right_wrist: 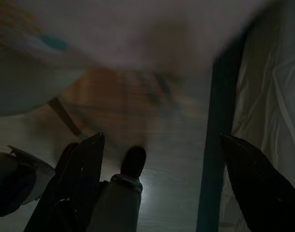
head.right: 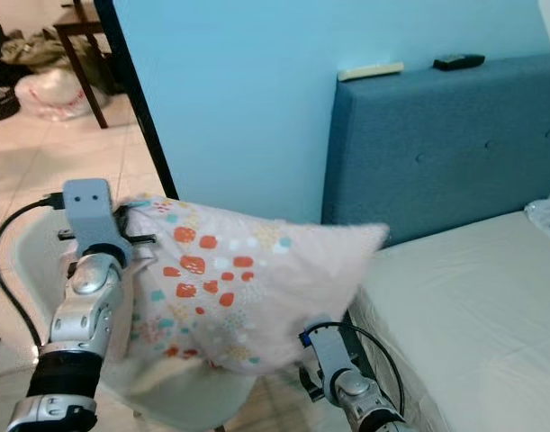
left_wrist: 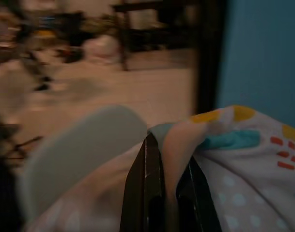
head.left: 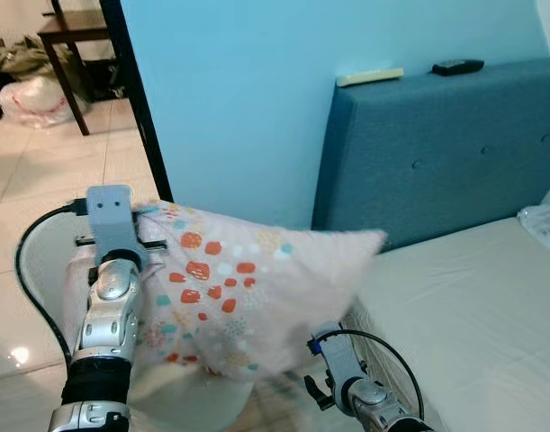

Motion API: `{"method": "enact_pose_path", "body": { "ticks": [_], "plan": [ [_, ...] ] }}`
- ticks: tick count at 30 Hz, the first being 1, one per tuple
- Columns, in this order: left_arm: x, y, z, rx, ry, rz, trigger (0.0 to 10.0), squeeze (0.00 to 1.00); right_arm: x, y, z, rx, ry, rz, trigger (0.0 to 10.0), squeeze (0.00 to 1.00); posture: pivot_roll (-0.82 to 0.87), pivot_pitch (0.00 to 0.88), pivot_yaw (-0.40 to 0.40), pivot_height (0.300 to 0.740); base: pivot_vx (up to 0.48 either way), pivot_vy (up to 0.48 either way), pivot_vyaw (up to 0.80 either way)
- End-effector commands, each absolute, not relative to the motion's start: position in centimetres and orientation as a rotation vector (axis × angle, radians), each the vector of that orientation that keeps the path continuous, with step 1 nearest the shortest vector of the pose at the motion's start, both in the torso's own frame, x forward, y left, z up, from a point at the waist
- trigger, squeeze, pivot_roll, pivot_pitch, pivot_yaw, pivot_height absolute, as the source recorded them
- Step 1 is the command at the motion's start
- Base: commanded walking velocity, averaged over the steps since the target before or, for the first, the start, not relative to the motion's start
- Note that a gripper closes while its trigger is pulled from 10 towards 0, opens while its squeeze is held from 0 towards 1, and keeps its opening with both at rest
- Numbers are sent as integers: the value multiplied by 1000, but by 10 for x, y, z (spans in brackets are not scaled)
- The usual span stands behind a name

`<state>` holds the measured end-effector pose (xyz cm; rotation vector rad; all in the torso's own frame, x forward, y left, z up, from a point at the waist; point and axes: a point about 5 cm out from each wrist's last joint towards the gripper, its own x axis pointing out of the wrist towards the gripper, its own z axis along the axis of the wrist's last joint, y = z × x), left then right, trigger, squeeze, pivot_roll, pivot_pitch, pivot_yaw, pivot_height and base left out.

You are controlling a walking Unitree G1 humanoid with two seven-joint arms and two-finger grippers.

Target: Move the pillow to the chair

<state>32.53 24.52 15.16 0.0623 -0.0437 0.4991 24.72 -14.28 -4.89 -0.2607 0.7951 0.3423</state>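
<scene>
One pillow [head.left: 247,297] hangs over one chair [head.right: 180,396], pinched by the left end effector [left_wrist: 167,193]; the right end effector [right_wrist: 161,183] gapes empty.

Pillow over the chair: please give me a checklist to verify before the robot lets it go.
1. Left end effector is shut on a corner of the pillow: ok.
2. Right end effector is off the pillow, its fingers wide apart below it: ok.
3. Pillow hangs above the pale chair: ok, though its right end reaches out toward the bed.
4. Pillow already rests on the seat: cannot tell, the pillow hides the place where it would meet the seat.
5. Chair back sits beside the gripped corner, so the pillow has support there: ok.
6. Pillow will stay balanced once released: cannot tell.
</scene>
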Motion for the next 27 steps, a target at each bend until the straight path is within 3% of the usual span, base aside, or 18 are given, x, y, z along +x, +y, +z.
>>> {"method": "enact_pose_path", "body": {
  "ticks": [1,3,7,18,27],
  "plan": [
    [323,266,172,90,-114,609,10000,0,243,-142,-52,-249,812,344,10000,0,-44,56,-13,740,0,0,0],
    [320,283,170,100,-94,696,10000,0,242,-141,-52,-241,814,350,10000,0,-46,58,-12,740,0,0,0],
    [319,291,158,62,-34,749,10000,0,242,-136,-52,-227,811,370,10000,0,-51,64,-6,740,0,0,0],
    [318,261,104,22,126,660,10000,0,244,-133,-52,-198,824,364,10000,0,-60,90,5,716,0,0,0],
    [291,303,87,61,158,866,10000,0,239,-118,-53,-151,818,469,10000,0,-51,107,0,661,0,0,0]
  ]
}}
